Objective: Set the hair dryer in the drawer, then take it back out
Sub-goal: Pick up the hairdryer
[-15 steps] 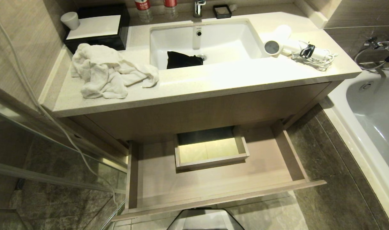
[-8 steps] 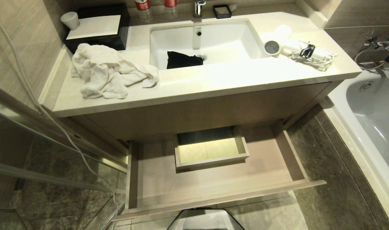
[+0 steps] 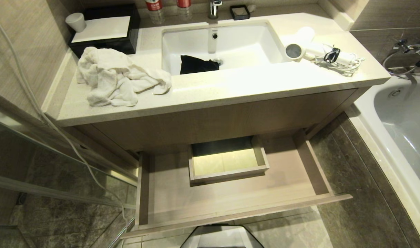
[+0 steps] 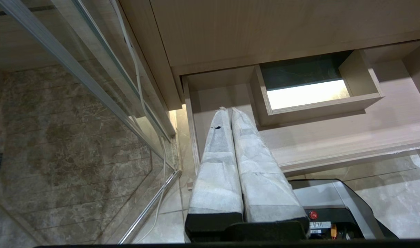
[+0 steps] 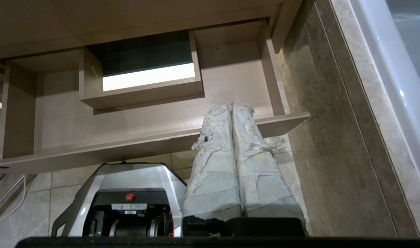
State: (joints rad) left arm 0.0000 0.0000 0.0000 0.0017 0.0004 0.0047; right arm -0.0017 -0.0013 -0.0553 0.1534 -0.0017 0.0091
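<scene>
Lying on the pale speckled stone countertop (image 3: 230,86), just to the right of the white rectangular basin (image 3: 223,44), the small white hair dryer (image 3: 306,46) points its round grey end toward the basin; its white cord (image 3: 344,62) is bundled beside the slim handle and cinched with a black tie. On the other side of the basin sits a crumpled white terry towel (image 3: 116,75), and inside the basin is a dark folded cloth (image 3: 197,64). Beyond the towel, against the wall, a black box with a flat white top (image 3: 103,29) holds a small white cup (image 3: 75,21) on its left end.

Below the basin, the wide, shallow light wood-grain drawer (image 3: 230,199) is pulled out beneath the taller wood-grain front panel (image 3: 223,124). Its smooth floor holds nothing, and a rectangular boxed cutout (image 3: 227,162) rises mid-back.

Both arms hang low in front of the drawer, outside the head view. The left gripper (image 4: 229,109) has its two long, white-wrapped fingers pressed together with nothing between them, tips near the drawer's left side. The right gripper (image 5: 231,105), its wrapping frayed, is likewise closed and empty, near the drawer's right front corner.
</scene>
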